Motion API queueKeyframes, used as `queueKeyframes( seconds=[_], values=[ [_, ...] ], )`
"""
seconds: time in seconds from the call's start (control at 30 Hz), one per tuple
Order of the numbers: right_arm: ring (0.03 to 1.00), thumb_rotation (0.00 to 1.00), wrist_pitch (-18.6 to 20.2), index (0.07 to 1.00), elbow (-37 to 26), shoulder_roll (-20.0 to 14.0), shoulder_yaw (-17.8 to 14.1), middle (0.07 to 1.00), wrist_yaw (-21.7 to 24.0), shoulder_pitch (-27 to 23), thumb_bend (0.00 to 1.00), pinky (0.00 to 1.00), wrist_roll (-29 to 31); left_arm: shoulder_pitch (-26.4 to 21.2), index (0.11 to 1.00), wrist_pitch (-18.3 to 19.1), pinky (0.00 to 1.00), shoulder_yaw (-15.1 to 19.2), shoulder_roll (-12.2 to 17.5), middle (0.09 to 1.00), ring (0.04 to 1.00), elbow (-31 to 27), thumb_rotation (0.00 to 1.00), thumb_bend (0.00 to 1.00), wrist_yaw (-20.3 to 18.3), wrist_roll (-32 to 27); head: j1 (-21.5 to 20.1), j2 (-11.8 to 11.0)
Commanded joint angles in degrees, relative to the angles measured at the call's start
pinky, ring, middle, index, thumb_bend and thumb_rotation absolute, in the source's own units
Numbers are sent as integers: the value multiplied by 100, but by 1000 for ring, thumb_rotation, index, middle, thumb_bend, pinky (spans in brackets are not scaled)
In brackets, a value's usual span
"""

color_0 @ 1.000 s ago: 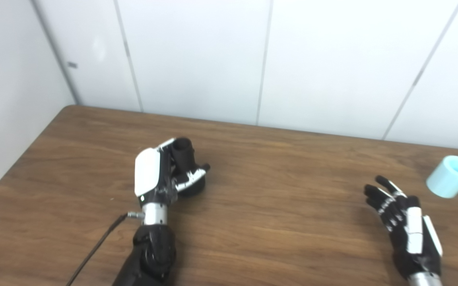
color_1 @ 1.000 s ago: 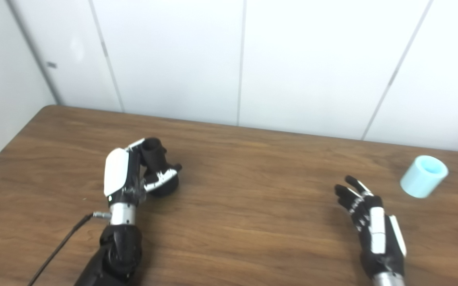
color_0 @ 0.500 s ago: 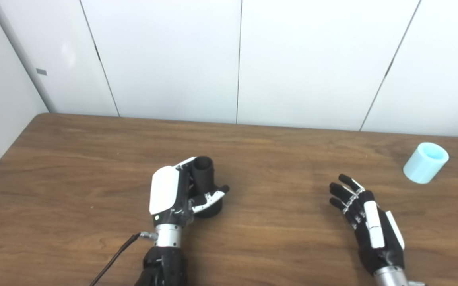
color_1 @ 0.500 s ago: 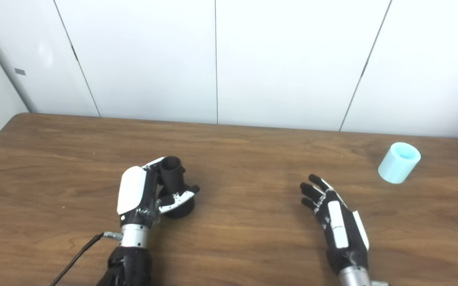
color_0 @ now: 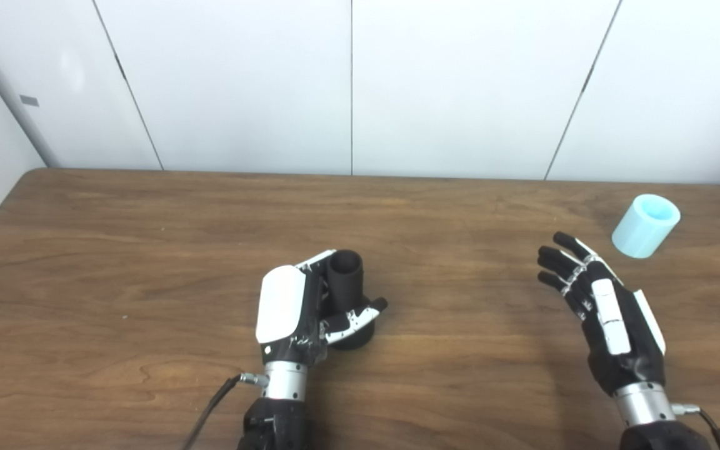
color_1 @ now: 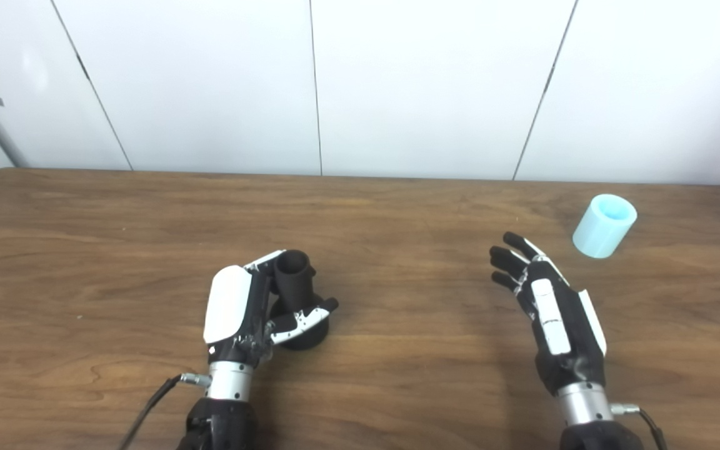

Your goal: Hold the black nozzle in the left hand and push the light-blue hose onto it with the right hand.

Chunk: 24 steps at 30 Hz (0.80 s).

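The black nozzle (color_0: 345, 279) stands upright on the wooden table (color_0: 147, 250), narrow tube end up and wide base down. My left hand (color_0: 297, 306) is shut on it, fingers behind the tube and thumb across the front of the base. The light-blue hose (color_0: 645, 225), a short wide tube, stands upright at the far right of the table with its opening facing up. My right hand (color_0: 607, 309) is open, fingers spread and pointing to the left of the hose, a short gap below and left of it, holding nothing.
White wall panels (color_0: 460, 87) rise right behind the table's far edge. The table's right edge runs close to the hose. A dark cable (color_0: 210, 409) trails from my left wrist toward the near edge.
The whole picture has shifted, so the camera moved. My right hand now sits nearer the light-blue hose. The left hand keeps the same hold on the nozzle.
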Motion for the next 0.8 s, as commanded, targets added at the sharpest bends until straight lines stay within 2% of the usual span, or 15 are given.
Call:
queueKeyframes(
  seconds=[0.0, 0.07, 0.2, 0.3, 0.37, 0.53, 0.57, 0.6, 0.67, 0.7, 0.77],
  values=[
    [812, 847, 3, 807, -309, 5, 1, 764, -70, -74, 476, 797, -47, 287, 507, -86, 424, -164, -95, 453, 461, 13, 0, 505, -108, 5, -76, 21],
    [809, 839, 20, 807, -330, 24, 9, 760, -112, -95, 468, 788, -111, 331, 509, -69, 429, -237, -102, 450, 464, -28, 0, 505, -156, 46, -153, 36],
    [819, 846, -205, 819, -138, -40, -15, 770, -73, -178, 468, 783, -167, 417, 507, -119, 431, -356, -88, 456, 476, -57, 0, 505, -218, 75, -383, 59],
    [798, 785, -328, 813, -38, -111, -109, 767, -95, -257, 515, 747, -189, 464, 508, -187, 425, -370, -84, 455, 476, -62, 0, 505, -288, 20, -490, 64],
    [783, 752, -269, 810, -162, -145, -146, 761, -156, -332, 536, 722, -285, 478, 510, -261, 422, -365, -75, 452, 474, -29, 0, 504, -312, -27, -602, 48],
    [770, 550, 368, 789, -811, -201, -286, 757, -409, -598, 586, 694, -560, 491, 511, -332, 431, -365, -72, 448, 470, 40, 0, 504, -331, -36, -808, 56],
    [770, 456, 439, 785, -869, -236, -350, 754, -425, -673, 610, 699, -512, 494, 510, -307, 431, -357, -70, 449, 471, 25, 0, 504, -352, -33, -886, 68],
    [772, 416, 483, 783, -915, -314, -389, 754, -490, -766, 634, 701, -706, 494, 510, -285, 430, -352, -68, 449, 472, 11, 0, 504, -370, -26, -912, 71],
    [735, 405, 554, 761, -954, -487, -382, 737, -639, -909, 702, 645, -1357, 493, 511, -273, 427, -347, -47, 451, 473, -13, 0, 504, -407, -17, -1023, 72],
    [727, 408, 590, 756, -974, -564, -420, 735, -666, -994, 714, 636, -1480, 496, 511, -289, 427, -337, -35, 451, 473, -17, 0, 504, -410, -29, -1120, 68],
    [736, 299, 689, 753, -1045, -735, -483, 750, -635, -1149, 700, 660, -1553, 508, 509, -323, 432, -314, -9, 452, 475, -20, 0, 504, -411, -50, -1209, 70]
  ],
)
